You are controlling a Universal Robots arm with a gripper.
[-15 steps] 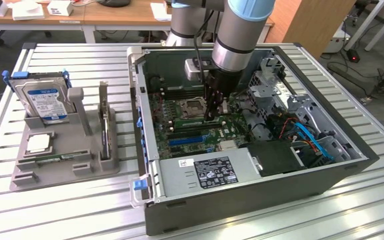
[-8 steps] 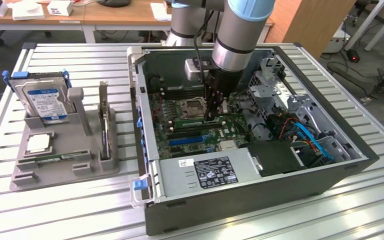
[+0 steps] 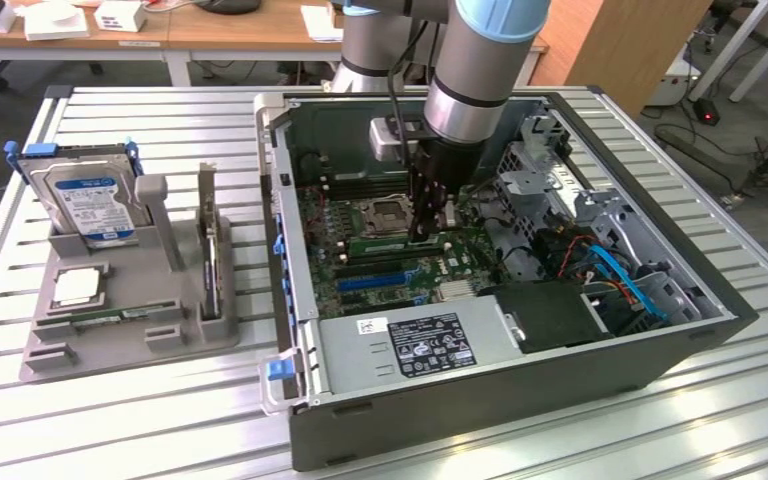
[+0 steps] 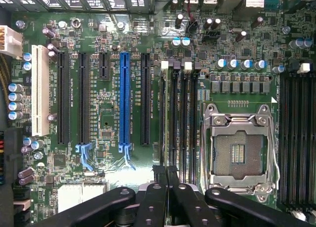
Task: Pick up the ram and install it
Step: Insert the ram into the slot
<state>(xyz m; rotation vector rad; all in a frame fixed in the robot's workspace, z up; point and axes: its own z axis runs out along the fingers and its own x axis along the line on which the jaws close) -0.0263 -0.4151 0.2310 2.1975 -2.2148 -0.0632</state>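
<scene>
The gripper [image 4: 166,171], its fingers closed on a thin green module, hangs inside the open computer case [image 3: 491,410] just over the motherboard's memory slots [image 4: 177,118]. The ram [image 3: 111,314] is the green module between the fingers, at the memory slots inside the case, with its long axis running left to right in the exterior view. Print on the hard drive [image 3: 87,205] with its blue label and on the power supply sticker [image 3: 418,345] cannot be read.

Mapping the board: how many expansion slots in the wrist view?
6, in a row: white slot, two long black slots, short black slot, blue slot, third long black by the RAM slots. More may be hidden.
</scene>
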